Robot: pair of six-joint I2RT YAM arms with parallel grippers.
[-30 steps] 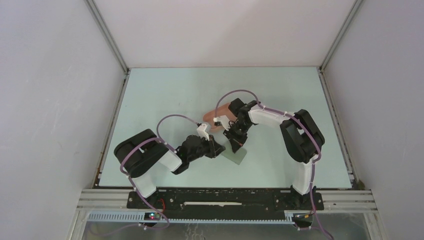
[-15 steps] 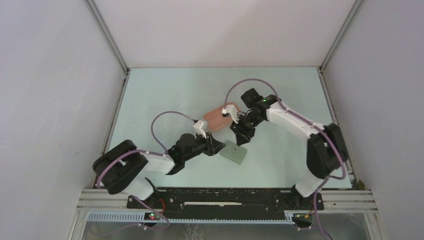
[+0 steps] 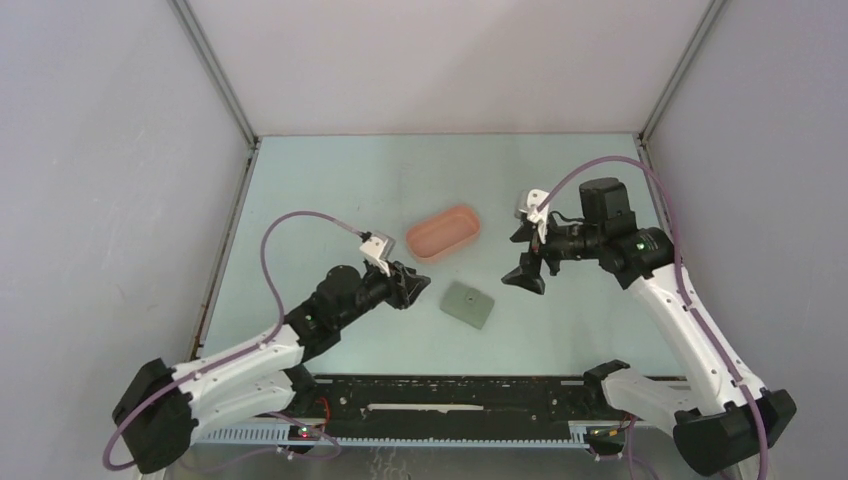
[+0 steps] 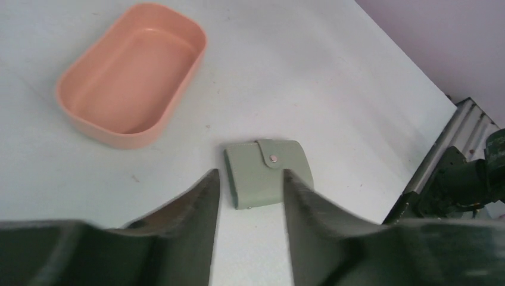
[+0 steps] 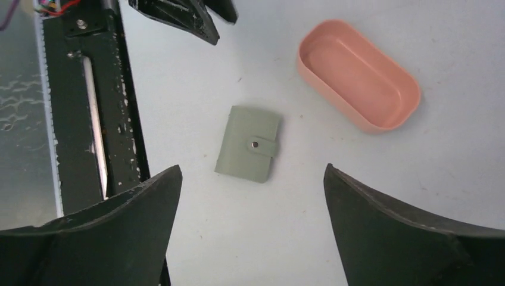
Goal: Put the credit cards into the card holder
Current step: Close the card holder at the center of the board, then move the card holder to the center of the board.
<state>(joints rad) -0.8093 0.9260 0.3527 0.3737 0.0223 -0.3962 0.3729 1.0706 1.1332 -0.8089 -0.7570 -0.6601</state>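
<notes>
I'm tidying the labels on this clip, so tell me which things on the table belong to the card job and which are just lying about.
Belongs to the job:
- card holder, folded closed, lying flat on the table
- credit cards: none in view

Just lying about:
- pink tray, empty

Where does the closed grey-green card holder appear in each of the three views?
Top external: the card holder lies slightly right of and below the centre.
Left wrist: the card holder is just below the centre.
Right wrist: the card holder is at mid-height, at about the centre.
Shared landmark: the pink tray, apart from it in every view.
</notes>
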